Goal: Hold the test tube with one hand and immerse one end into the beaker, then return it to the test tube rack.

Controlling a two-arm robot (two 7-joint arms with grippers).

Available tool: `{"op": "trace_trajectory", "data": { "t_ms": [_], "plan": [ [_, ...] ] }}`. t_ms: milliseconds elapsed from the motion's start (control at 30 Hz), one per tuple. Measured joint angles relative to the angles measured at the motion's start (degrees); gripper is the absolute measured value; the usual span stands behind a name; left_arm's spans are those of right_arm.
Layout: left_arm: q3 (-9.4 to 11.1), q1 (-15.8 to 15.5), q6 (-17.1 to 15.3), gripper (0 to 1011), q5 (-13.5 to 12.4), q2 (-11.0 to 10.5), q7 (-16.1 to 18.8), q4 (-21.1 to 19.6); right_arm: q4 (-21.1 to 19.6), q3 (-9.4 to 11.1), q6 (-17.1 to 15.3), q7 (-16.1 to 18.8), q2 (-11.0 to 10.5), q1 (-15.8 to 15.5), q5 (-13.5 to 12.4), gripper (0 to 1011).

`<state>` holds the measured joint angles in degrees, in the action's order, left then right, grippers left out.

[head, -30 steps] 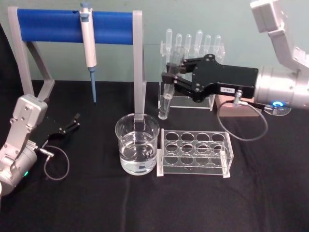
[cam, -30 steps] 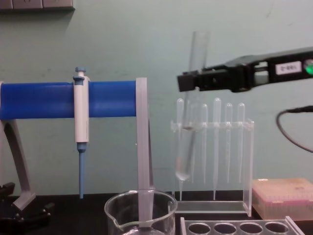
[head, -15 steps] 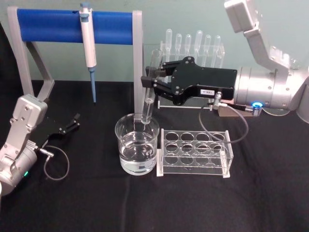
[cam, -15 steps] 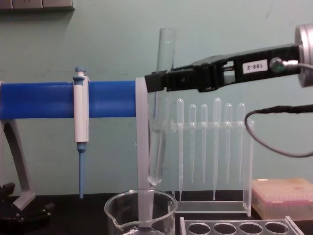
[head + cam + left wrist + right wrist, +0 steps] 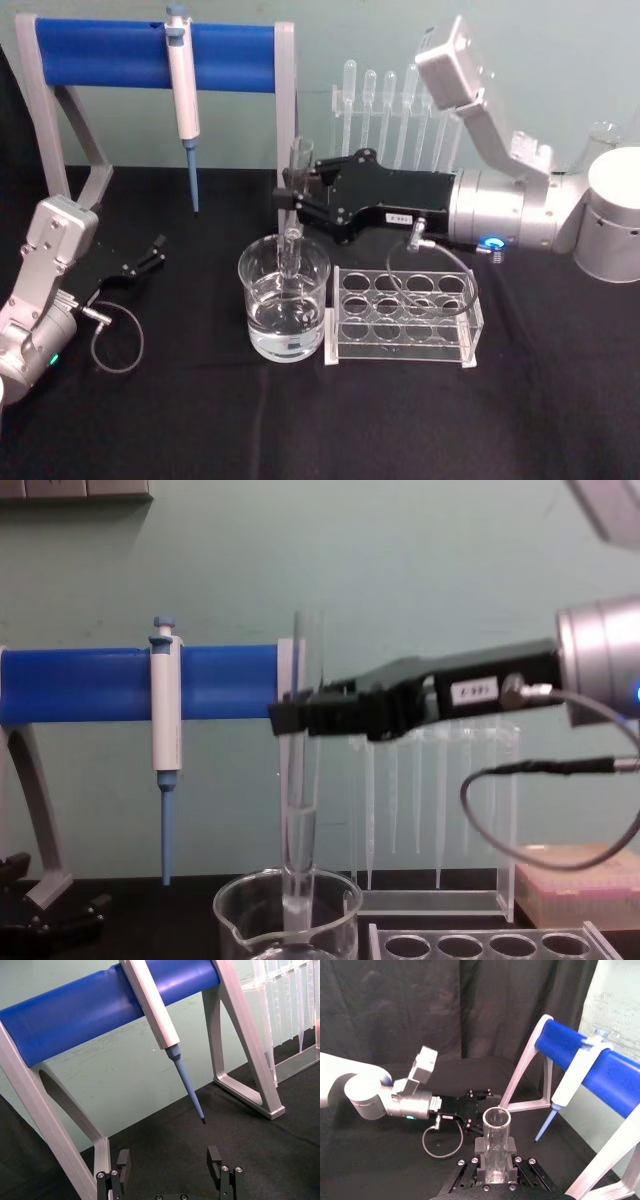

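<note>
My right gripper is shut on the test tube, a clear glass tube held upright over the beaker. The tube's lower end is below the beaker's rim; I cannot tell whether it touches the water. From the chest, the tube drops past the right gripper into the beaker. The right wrist view shows the tube's open top clear of the black fingers. My left gripper rests open on the black table at the left, with nothing between its fingers.
A blue-barred stand at the back left carries a white-and-blue pipettor. A clear rack of plastic pipettes stands behind the right arm. An empty clear tube rack sits right beside the beaker. A pink box lies at the right.
My right gripper has carried the test tube leftward from the pipette rack and then down. Its lower end has gone from above the beaker to below the rim. The left arm has stayed still.
</note>
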<state>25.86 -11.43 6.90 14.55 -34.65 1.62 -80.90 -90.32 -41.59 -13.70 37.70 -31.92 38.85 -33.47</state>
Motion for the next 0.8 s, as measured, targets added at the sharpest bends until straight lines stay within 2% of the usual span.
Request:
{"op": "trace_trajectory", "data": {
  "t_ms": [467,800],
  "plan": [
    [0.0,0.0,0.0,1000,0.0,0.0,0.0,0.0,3.61,-0.89,2.46,0.59,1.25,-2.43,3.14,224],
    [0.0,0.0,0.0,1000,0.0,0.0,0.0,0.0,6.7,-0.48,6.21,2.91,2.19,-4.15,4.25,224]
  ]
}}
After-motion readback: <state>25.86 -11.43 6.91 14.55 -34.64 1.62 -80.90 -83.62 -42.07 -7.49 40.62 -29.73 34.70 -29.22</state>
